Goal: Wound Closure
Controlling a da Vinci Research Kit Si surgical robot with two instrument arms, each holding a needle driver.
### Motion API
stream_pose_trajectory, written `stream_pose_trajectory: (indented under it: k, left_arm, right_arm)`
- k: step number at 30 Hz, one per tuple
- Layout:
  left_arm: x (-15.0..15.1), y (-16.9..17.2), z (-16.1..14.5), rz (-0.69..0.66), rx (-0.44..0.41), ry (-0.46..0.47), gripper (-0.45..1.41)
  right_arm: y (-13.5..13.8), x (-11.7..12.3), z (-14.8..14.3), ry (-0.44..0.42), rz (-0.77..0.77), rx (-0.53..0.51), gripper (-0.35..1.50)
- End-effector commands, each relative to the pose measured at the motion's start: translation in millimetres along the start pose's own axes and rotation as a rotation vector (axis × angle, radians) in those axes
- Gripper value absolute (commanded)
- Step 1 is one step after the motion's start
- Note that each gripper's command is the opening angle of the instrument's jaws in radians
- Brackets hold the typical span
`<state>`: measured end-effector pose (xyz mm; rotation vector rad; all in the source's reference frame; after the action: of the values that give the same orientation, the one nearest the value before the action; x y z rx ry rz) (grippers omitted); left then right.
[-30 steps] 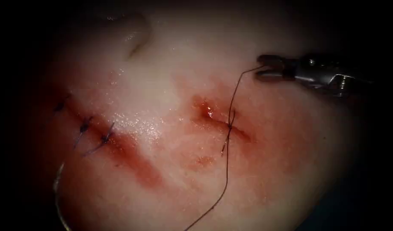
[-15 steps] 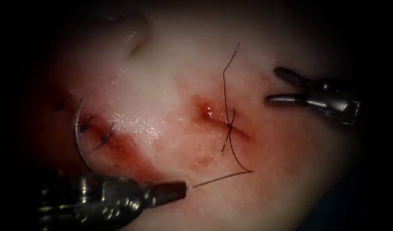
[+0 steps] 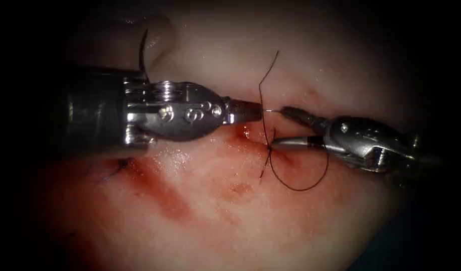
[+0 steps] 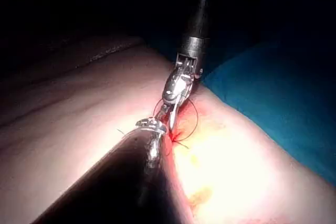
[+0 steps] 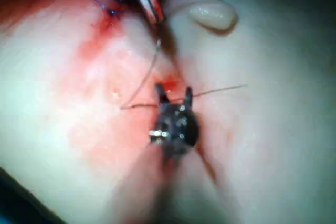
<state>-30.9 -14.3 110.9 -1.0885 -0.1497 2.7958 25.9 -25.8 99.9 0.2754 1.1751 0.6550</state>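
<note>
Thread [image 3: 268, 113] in left pincer [image 3: 260, 111]; no lettering.

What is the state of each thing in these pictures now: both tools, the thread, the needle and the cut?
Left end effector: shut on the thread.
Right end effector: jaws open, holding nothing.
Thread: passes through the cut, loops on the tissue to its right.
Needle: curved, behind the left tool, free of tissue.
Cut: red, wet, one stitch across it.
</note>
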Motion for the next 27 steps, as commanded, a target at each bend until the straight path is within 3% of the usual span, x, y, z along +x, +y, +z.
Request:
stream_pose_trajectory:
  k: [1, 3, 11, 20, 27]
  left_arm:
    - [-0.3, -0.4, 1.4, 0.004, 0.000, 0.004, -0.45]
    - [-1.0, -0.7, 2.3, 0.010, 0.002, 0.005, -0.45]
    - [-3.3, -0.9, 5.4, 0.012, -0.015, -0.003, -0.45]
    - [-5.6, -0.4, 8.3, 0.004, -0.040, -0.018, -0.45]
    - [-6.0, 0.5, 8.8, 0.010, -0.049, -0.021, -0.45]
  right_arm:
    - [-0.5, -0.3, 0.6, 0.005, -0.001, 0.008, 0.17]
    - [-0.8, -0.2, 0.5, 0.004, -0.001, 0.015, 0.02]
    - [-1.4, 0.2, 0.3, 0.033, 0.016, 0.033, 0.02]
    - [-1.7, 2.0, 0.5, 0.133, 0.084, 0.049, 0.02]
    - [-1.4, 2.7, 0.6, 0.228, 0.170, 0.045, -0.01]
